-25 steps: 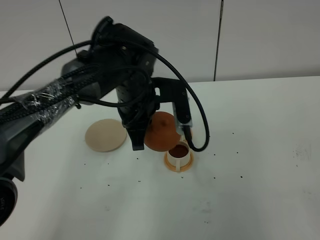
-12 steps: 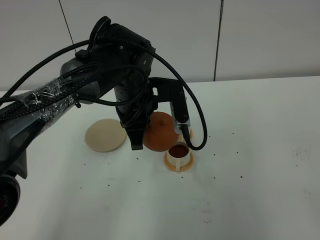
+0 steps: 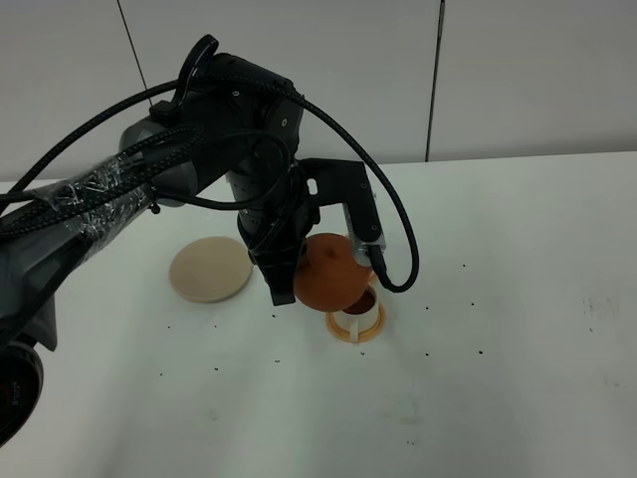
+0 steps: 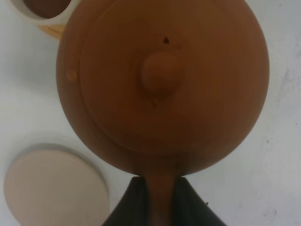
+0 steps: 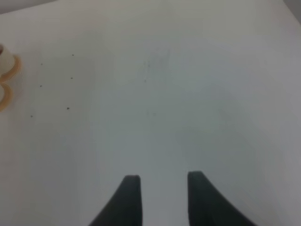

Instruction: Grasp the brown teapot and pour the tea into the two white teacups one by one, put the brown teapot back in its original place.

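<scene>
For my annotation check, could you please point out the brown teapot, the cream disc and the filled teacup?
brown teapot (image 3: 333,281), exterior high view, on its round body.
cream disc (image 3: 209,269), exterior high view, on its flat top.
filled teacup (image 3: 356,317), exterior high view, on its white wall.

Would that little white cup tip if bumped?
Probably not easily: the cup looks squat, flat on its orange coaster. It seems small and light, so it might slide, and its tea could spill.

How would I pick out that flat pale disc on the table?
On the white table, find the orange-brown teapot held by the black arm. Left of it lies the disc: flat, cream, bare, wider than the orange coaster under the cup.
</scene>
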`<state>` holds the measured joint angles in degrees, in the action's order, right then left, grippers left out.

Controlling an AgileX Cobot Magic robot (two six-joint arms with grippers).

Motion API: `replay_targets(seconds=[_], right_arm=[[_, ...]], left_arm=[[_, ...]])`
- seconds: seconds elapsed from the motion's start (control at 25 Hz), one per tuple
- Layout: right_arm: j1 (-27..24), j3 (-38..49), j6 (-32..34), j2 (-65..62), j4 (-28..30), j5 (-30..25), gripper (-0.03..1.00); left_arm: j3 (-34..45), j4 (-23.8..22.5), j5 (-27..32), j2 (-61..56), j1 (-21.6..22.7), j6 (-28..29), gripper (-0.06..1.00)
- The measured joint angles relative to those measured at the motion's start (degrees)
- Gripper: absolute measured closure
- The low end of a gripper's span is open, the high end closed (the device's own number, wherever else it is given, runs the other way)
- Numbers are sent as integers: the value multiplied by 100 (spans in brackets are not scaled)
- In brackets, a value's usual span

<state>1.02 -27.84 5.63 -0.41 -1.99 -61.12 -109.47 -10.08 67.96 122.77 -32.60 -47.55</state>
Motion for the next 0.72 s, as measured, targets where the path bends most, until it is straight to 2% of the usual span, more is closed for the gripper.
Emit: replay_targets(seconds=[0.4, 0.72], right_arm=[[0, 0, 0, 0, 0, 0, 73], [0, 0, 0, 0, 0, 0, 73]], left_arm=[[0, 69, 0, 0, 4, 4, 77], [0, -359, 0, 0, 241, 42, 77]])
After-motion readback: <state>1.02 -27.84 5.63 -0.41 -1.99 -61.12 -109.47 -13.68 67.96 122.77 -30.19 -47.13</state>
